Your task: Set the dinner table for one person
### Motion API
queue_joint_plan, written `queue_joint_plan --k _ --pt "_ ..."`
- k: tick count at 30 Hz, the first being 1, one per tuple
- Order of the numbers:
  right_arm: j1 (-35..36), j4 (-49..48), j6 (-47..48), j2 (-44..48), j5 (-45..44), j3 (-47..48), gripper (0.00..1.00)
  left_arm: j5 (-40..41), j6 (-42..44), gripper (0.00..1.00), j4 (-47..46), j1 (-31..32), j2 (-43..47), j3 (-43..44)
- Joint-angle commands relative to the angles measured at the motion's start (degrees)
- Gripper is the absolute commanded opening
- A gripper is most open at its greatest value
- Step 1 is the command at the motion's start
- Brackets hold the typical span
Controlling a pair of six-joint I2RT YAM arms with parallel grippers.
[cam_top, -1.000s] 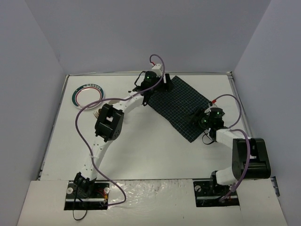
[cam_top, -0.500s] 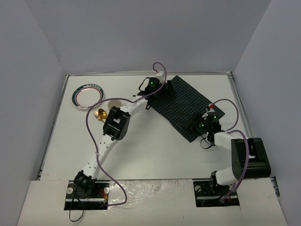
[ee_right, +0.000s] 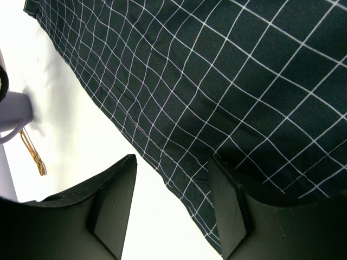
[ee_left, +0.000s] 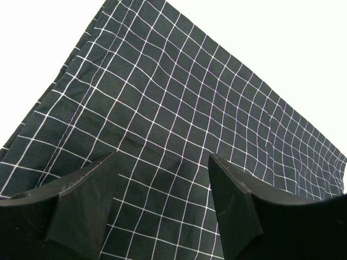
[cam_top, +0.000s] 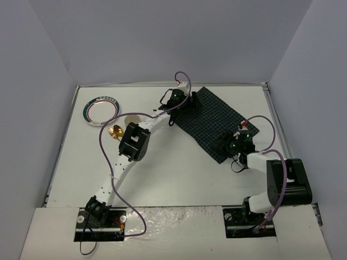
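The dinner table [cam_top: 179, 179] is a plain white top. A dark green checked cloth [cam_top: 214, 122] lies slanted on its far right part. My left gripper [cam_top: 191, 102] is open just above the cloth's far left corner; in the left wrist view the cloth [ee_left: 179, 97] fills the space between the open fingers of the gripper [ee_left: 162, 200]. My right gripper [cam_top: 223, 144] is open at the cloth's near corner. In the right wrist view the cloth's hemmed edge [ee_right: 179, 157] runs between the fingers of the gripper [ee_right: 173, 203]. Neither holds anything.
A white plate with a green and pink rim [cam_top: 101, 108] sits at the far left. A gold spoon [cam_top: 115, 131] and a small cream round thing [cam_top: 132, 120] lie beside the left arm's elbow [cam_top: 134, 144]. Gold cutlery [ee_right: 33, 154] shows in the right wrist view.
The left arm's elbow has swung right and uncovered the gold spoon; its gripper has come down over the cloth corner. The right gripper has moved slightly nearer along the cloth's edge.
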State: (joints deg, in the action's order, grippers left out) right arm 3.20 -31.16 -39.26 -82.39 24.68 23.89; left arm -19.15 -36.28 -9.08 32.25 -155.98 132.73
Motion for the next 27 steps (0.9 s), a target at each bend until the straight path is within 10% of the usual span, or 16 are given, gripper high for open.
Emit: queue_joint_plan --k 1,27 --pt "0.40 3.57 0.37 0.05 -2.00 -1.27 0.52 1.18 -0.72 0.63 -2.26 -0.17 1.91 2.10" --pt "0.40 5.14 0.41 2.97 -1.48 -3.67 0.55 1.65 -1.41 0.63 -2.02 -0.70 1.52 1.17"
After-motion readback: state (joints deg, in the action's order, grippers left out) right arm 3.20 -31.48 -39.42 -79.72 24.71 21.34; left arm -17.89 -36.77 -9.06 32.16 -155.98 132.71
